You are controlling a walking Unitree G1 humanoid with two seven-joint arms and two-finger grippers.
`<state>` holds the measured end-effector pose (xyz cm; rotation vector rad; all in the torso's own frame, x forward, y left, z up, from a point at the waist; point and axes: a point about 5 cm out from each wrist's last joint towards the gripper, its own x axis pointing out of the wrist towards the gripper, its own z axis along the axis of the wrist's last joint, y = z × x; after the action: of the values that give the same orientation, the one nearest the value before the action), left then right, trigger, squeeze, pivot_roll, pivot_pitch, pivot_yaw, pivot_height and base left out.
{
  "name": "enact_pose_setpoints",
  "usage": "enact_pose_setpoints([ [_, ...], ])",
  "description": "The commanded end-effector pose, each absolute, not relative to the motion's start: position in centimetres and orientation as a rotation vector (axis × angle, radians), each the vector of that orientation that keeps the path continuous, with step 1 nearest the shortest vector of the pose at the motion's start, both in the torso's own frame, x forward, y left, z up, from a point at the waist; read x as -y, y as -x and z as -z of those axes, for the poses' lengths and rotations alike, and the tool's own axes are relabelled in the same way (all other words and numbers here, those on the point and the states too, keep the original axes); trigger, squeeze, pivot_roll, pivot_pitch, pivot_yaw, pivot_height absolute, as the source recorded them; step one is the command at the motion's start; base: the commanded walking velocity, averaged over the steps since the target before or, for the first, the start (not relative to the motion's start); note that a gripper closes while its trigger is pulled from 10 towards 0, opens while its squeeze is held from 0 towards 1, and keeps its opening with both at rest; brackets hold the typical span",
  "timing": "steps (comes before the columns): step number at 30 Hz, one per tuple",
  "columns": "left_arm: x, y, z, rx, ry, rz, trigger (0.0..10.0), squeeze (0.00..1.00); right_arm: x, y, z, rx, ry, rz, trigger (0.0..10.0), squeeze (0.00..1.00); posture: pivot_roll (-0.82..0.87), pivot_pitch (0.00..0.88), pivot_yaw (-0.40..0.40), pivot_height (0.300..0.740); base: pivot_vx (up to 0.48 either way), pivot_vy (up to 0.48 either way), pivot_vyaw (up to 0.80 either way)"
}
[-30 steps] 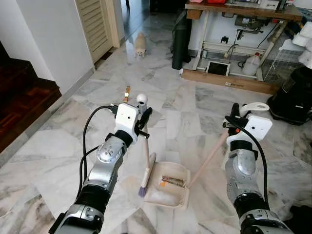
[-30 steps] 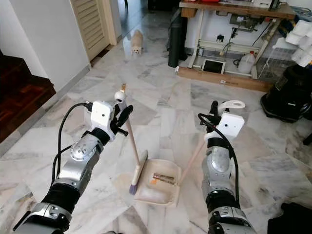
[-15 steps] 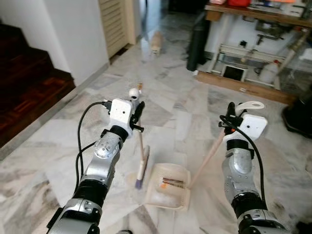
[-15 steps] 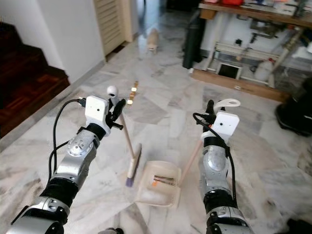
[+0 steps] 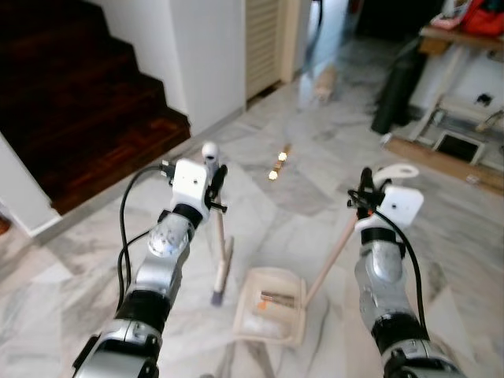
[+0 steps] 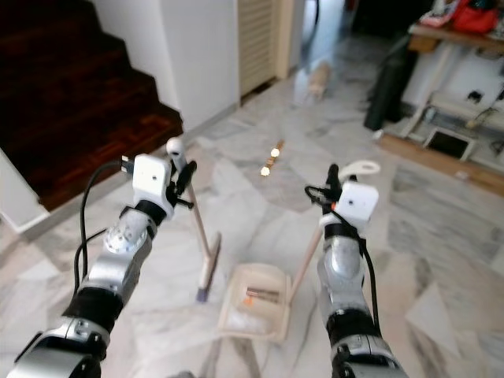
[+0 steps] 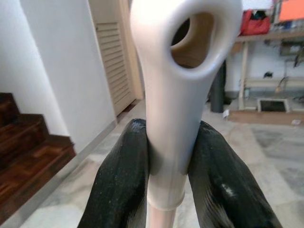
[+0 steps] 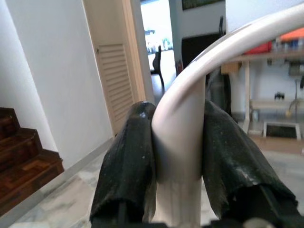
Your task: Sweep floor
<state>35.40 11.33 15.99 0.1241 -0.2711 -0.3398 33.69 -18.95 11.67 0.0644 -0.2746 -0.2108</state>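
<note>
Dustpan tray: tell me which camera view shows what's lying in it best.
The left eye view: the dustpan lies open to the camera, with a brown-and-orange scrap on its tray. The right eye view shows the same, slightly smaller. The right wrist view gives the dustpan handle between the right gripper fingers.

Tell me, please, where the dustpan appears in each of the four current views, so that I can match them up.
Left eye view: dustpan on the marble floor, low centre.
Right eye view: low centre too, nearer the left edge.
Left wrist view: not in it.
Right wrist view: its white handle between the black fingers.
Shared landmark: the louvred door, seen in all four.
</note>
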Motion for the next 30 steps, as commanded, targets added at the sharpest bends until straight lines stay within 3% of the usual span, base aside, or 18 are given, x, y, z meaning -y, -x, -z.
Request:
enact_pose_setpoints([
  [1,-11.2,-35.5,-17.2,0.332,-0.124,0.343,10.0,0.0,18.7,-34.1,-13.1,0.331,-0.071,0.202,10.0,0.0,0.06,0.0,-0.012,0.74,0.0,0.0,0.79],
  [17,-11.2,-35.1,-16.4,0.313,-0.075,0.324,10.0,0.0,18.0,-34.2,-12.6,0.296,-0.104,0.173,10.0,0.0,0.07,0.0,-0.016,0.74,0.0,0.0,0.03],
  [30,-11.2,-34.9,-16.3,0.311,-0.08,0.325,10.0,0.0,17.3,-34.4,-12.6,0.293,-0.118,0.139,10.0,0.0,0.08,0.0,-0.021,0.74,0.0,0.36,0.0],
])
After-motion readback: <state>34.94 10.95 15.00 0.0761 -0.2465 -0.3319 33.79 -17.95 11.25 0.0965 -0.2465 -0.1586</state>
